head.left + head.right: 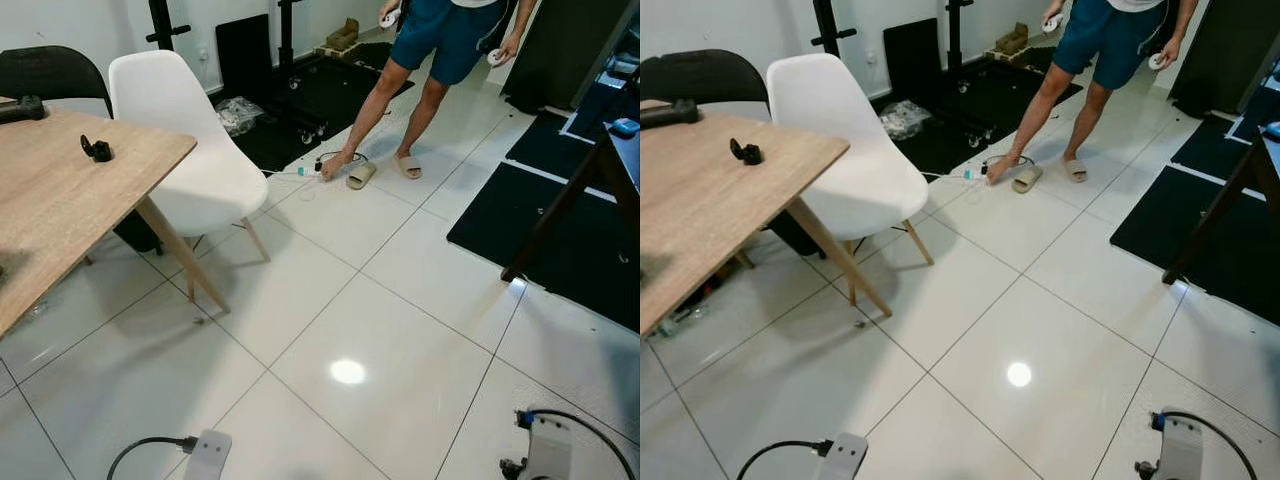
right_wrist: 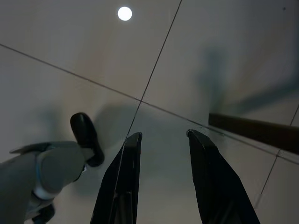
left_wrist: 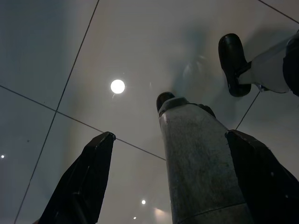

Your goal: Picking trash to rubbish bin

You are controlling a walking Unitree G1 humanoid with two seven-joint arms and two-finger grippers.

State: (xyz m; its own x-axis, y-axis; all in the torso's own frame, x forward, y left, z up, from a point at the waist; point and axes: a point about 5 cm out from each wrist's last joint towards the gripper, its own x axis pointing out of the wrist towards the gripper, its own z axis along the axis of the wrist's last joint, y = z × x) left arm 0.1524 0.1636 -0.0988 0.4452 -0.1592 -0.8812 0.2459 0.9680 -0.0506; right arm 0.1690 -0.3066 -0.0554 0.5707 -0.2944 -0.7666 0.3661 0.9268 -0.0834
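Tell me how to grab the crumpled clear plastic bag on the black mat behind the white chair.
Pinch the crumpled plastic bag at a raised fold on its top, coming down from above. It lies loose and low on the black mat, with the white chair blocking a low approach.

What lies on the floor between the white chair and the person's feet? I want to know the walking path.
Mostly bare tile between the white chair and the person, in the left eye view; a cable lies by the feet.

Glossy white tile floor point(image 1: 400, 300), ceiling light glare at centre. Wooden table point(image 1: 50, 200) at left; white shell chair point(image 1: 190, 150) beside it. Black mats point(image 1: 560, 240) right and rear.
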